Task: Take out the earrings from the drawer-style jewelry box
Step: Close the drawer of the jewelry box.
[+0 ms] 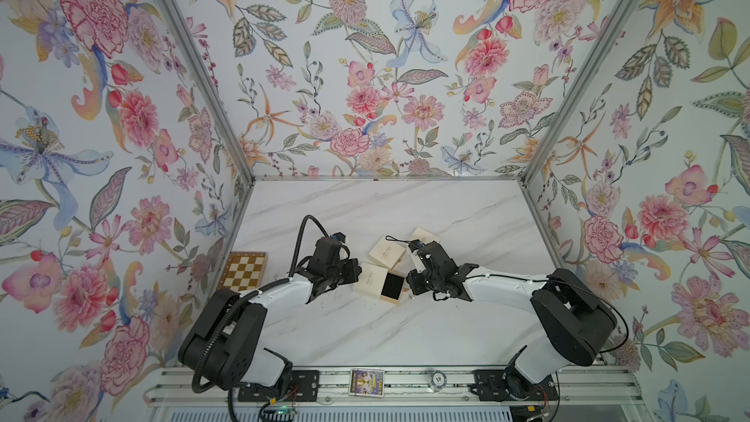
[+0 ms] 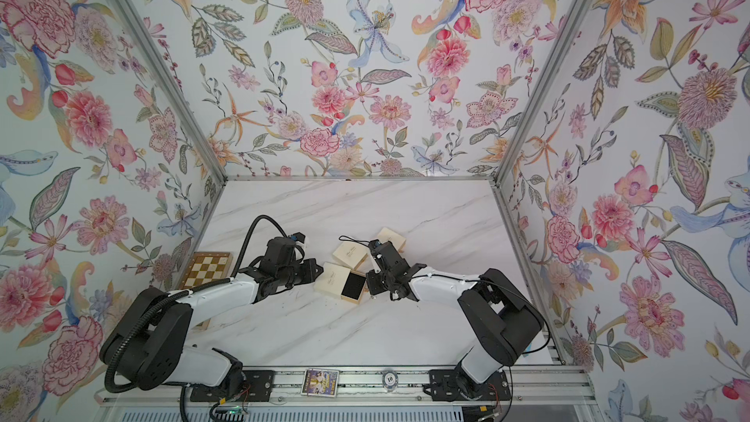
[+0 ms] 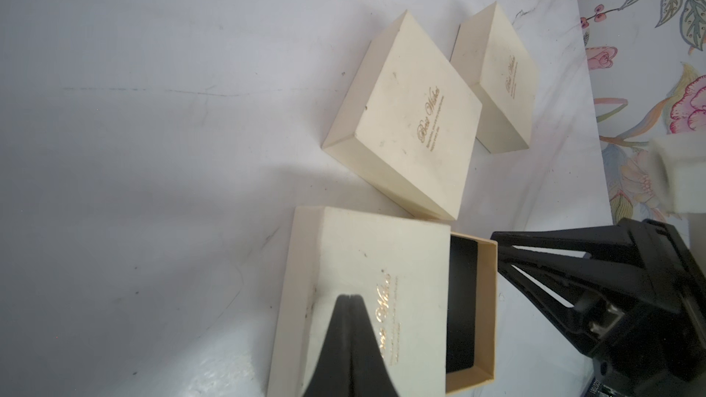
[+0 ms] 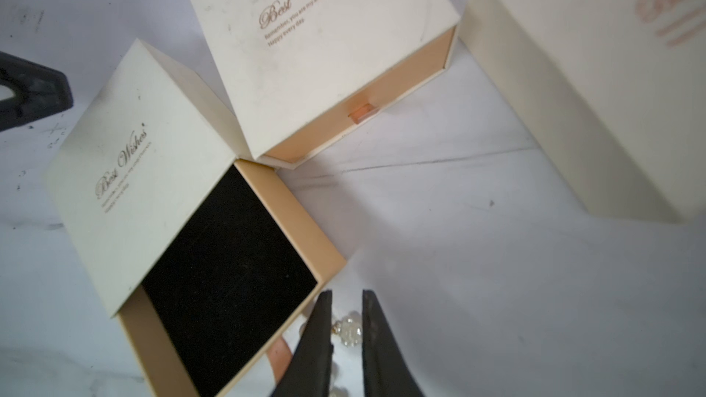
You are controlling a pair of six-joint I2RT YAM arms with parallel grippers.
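We are seeing tiny silvery-white beaded earrings (image 4: 348, 328) just outside the tan, black-lined drawer (image 4: 290, 204), sitting between the right gripper's (image 4: 345, 294) narrowly parted jaws. We cannot tell whether the jaws are pinching them. We are judging them light, slippery and delicate, best pinched across the bead cluster. The left gripper (image 3: 349, 296), pressed together, is sitting at the box's cream sleeve (image 3: 363, 261).

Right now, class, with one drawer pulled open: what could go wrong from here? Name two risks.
1. The earring lies on the table beside the open drawer, beneath the right gripper's narrowly parted jaws; an off-centre pinch might flick it away.
2. Only the shut left gripper seems to steady the box sleeve; a nudge could slide it.
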